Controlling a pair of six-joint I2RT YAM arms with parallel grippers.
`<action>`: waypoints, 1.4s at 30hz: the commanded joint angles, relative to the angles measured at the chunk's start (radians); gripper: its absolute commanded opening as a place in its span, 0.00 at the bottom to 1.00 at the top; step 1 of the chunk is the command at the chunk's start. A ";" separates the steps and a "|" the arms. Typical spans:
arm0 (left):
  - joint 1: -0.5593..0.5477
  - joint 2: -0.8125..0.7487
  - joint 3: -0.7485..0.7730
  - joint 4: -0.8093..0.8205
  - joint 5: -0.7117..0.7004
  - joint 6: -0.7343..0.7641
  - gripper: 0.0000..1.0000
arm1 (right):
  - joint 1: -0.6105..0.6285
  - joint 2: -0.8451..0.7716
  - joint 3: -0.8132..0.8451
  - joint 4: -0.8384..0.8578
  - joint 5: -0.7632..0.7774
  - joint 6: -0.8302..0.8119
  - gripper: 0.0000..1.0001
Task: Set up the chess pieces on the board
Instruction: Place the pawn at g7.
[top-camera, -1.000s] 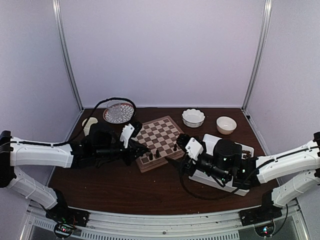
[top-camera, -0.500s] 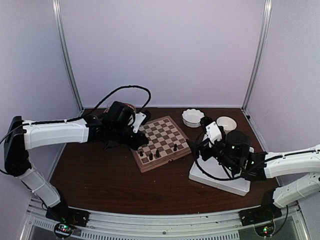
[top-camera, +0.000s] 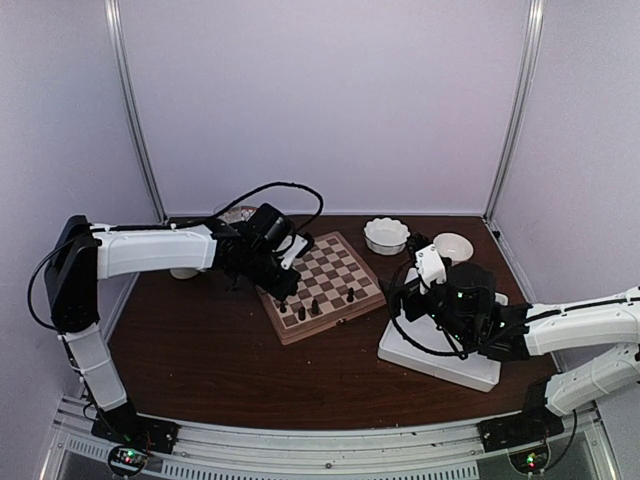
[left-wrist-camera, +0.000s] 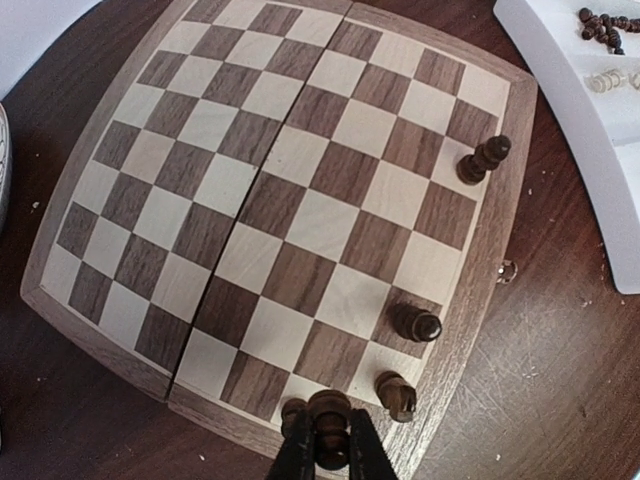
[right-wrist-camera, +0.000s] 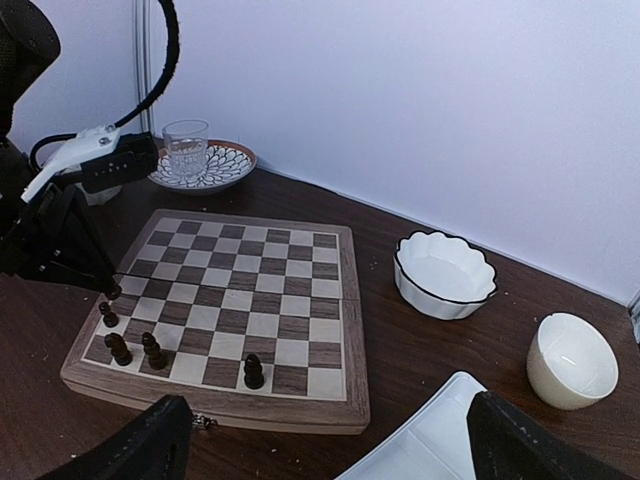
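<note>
Your left gripper is clamped on one dark chess piece. The piece is pinched between both fingertips, its rounded head standing clear above them. It sits over the left side of the board, and you cannot tell whether its base touches the square. The left wrist view best shows this grip. In the top view the fingers hide the piece, and in the right wrist view it shows small at the fingertips. The right wrist view gives the plainest count of the four standing dark pieces, all along the board's near edge, three bunched just beside the left gripper and one further right. Your right gripper has its jaws spread wide with nothing between them, poised above the white tray and facing the board. Only the left wrist view shows the tray's compartments, with loose dark pieces and pale pieces inside. The right wrist view best shows a glass on a patterned plate, beyond the board.
</note>
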 joint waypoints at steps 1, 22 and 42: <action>0.017 0.026 0.038 -0.016 0.011 0.023 0.00 | -0.007 0.006 0.013 0.006 0.009 0.021 1.00; 0.026 0.171 0.136 -0.055 0.045 0.042 0.00 | -0.009 -0.007 0.007 0.011 0.005 0.017 0.99; 0.026 0.217 0.157 -0.100 0.045 0.045 0.01 | -0.010 -0.011 0.003 0.013 0.000 0.011 1.00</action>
